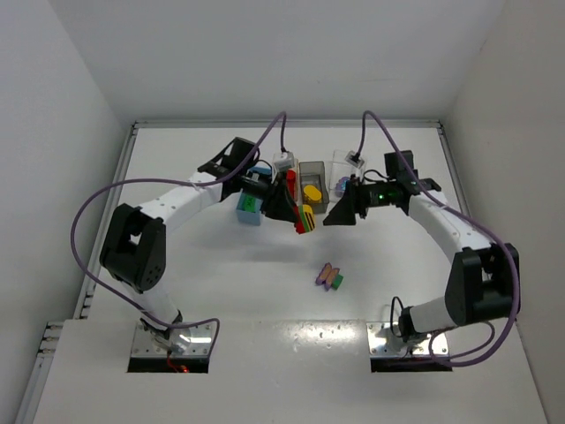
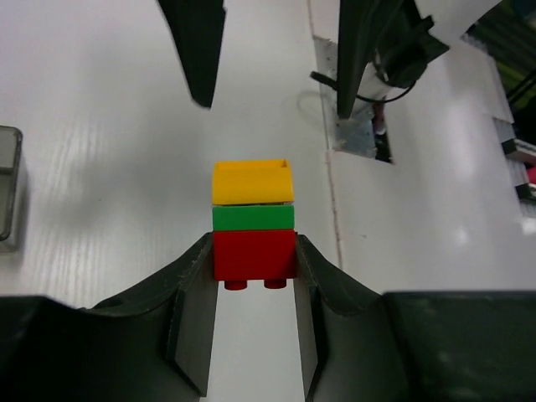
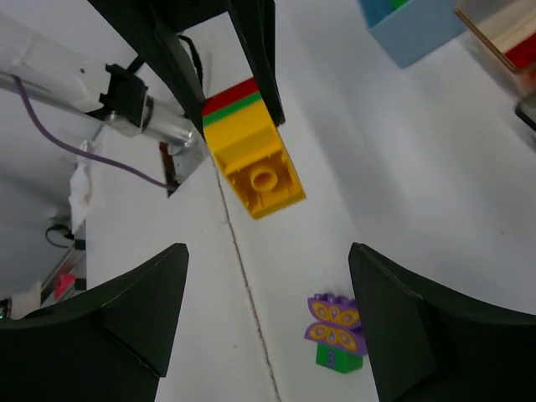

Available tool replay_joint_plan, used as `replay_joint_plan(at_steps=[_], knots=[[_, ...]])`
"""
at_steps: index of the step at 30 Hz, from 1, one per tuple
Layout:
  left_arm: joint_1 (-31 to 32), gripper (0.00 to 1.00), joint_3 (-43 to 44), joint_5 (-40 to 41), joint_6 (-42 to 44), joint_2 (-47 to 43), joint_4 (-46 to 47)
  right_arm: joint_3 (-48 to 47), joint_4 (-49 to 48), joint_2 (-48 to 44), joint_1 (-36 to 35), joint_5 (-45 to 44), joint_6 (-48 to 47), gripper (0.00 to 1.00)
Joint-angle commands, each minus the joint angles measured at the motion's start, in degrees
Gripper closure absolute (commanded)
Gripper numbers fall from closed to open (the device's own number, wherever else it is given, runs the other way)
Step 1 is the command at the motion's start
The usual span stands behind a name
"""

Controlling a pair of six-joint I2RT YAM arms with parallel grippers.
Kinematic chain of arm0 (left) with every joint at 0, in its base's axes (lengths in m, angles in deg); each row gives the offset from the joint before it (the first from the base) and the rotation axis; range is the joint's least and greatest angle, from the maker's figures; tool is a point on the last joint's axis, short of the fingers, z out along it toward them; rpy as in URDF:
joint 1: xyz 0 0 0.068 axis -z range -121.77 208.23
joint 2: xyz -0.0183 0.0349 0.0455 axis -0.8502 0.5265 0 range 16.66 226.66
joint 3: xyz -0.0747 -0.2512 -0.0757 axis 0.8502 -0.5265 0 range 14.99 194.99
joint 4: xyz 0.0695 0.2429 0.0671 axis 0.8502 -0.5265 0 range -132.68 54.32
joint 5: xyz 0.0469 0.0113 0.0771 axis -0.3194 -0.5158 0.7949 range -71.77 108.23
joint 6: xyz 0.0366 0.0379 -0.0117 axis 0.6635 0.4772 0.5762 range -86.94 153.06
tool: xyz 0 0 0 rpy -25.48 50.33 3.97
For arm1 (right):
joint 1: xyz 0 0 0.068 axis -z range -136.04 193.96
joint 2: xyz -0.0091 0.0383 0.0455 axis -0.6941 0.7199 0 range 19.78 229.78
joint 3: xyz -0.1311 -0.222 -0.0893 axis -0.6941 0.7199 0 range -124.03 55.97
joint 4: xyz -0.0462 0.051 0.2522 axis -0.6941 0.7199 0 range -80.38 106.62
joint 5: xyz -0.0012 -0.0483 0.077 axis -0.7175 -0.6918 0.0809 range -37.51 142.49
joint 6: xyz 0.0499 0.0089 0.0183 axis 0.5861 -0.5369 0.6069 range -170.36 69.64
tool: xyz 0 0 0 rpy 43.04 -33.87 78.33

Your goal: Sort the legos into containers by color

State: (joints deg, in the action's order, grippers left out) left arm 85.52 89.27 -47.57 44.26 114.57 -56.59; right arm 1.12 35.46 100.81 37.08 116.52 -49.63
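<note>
My left gripper (image 1: pixel 296 212) is shut on the red end of a small red, green and yellow lego stack (image 1: pixel 305 218) and holds it above the table in front of the bins. In the left wrist view the fingers (image 2: pixel 194 276) clamp the red brick (image 2: pixel 253 255), with the green and yellow bricks beyond it. My right gripper (image 1: pixel 335 215) is open and empty, facing the stack from the right. Its wrist view shows the yellow end (image 3: pixel 255 167) ahead of the wide-apart fingers (image 3: pixel 142 310). A purple and green lego cluster (image 1: pixel 329 278) lies on the table; it also shows in the right wrist view (image 3: pixel 337 331).
Four bins stand in a row behind the grippers: light blue (image 1: pixel 250 210), pale orange (image 1: pixel 284 181), smoky grey (image 1: pixel 312 177) holding a yellow brick, and clear (image 1: pixel 346 168). The light blue bin (image 3: pixel 410 29) shows in the right wrist view. Both arm bases are at the near edge.
</note>
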Motion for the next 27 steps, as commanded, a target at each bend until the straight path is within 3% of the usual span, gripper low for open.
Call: replay_joint_plan(at_steps=[1,11,16,18,25,27], knots=[[-0.22,0.89,2.27,-7.05,-5.75,-1.49,1.04,-4.9,-6.41,2.28,-2.61,5.49,1.73,0.22],[-0.22,0.89,3.85,-8.99,-8.21,-1.49,1.04,-10.19,-4.41,8.09,-7.27,6.72,-2.22,0.22],[-0.22,0.89,5.08,-8.99,-8.21,-0.35,1.04,-10.19,-3.53,8.09,-8.51,7.34,-3.98,0.31],[-0.22,0.89,5.08,-8.99,-8.21,0.18,1.04,-10.19,-1.78,8.09,-9.03,7.34,-5.3,0.37],[-0.83,0.89,5.61,-8.99,-8.21,0.71,1.04,-9.13,-1.76,6.77,-8.33,7.86,-6.53,0.84],[-1.45,0.89,4.21,-8.99,-8.21,0.71,1.04,-9.13,-1.24,6.24,-6.4,7.86,-6.53,0.88]])
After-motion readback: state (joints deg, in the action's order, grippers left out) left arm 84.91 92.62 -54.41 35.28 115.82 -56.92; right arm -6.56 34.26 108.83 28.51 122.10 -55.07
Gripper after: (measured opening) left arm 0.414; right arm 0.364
